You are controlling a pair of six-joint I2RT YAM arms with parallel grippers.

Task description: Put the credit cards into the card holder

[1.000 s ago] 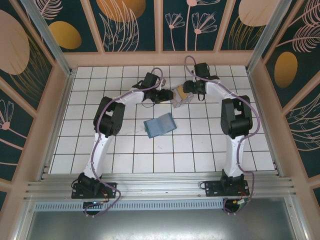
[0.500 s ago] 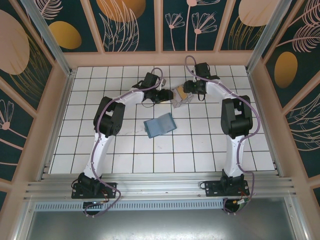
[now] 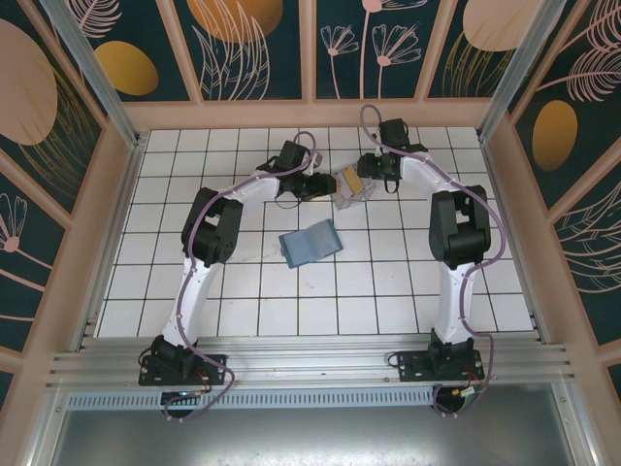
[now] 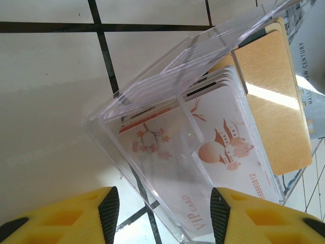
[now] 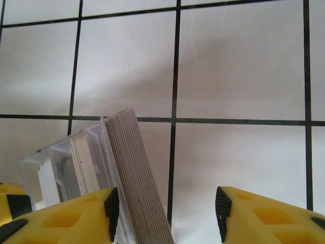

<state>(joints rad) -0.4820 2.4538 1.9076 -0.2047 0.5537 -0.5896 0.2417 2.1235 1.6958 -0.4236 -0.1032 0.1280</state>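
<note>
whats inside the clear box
Cards stand in the clear box: a white VIP card on top, a gold card next to it. The faces of those underneath are covered.

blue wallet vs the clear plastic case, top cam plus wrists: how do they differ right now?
The wallet is opaque teal-blue; the case is see-through. The wallet lies flat with no cards showing on it; the case is packed with cards. The wallet sits alone, nearer the arm bases; the case sits farther back, between the left gripper and right gripper, both with fingers apart. Shared: both are rectangular and on the white tiled table.
</note>
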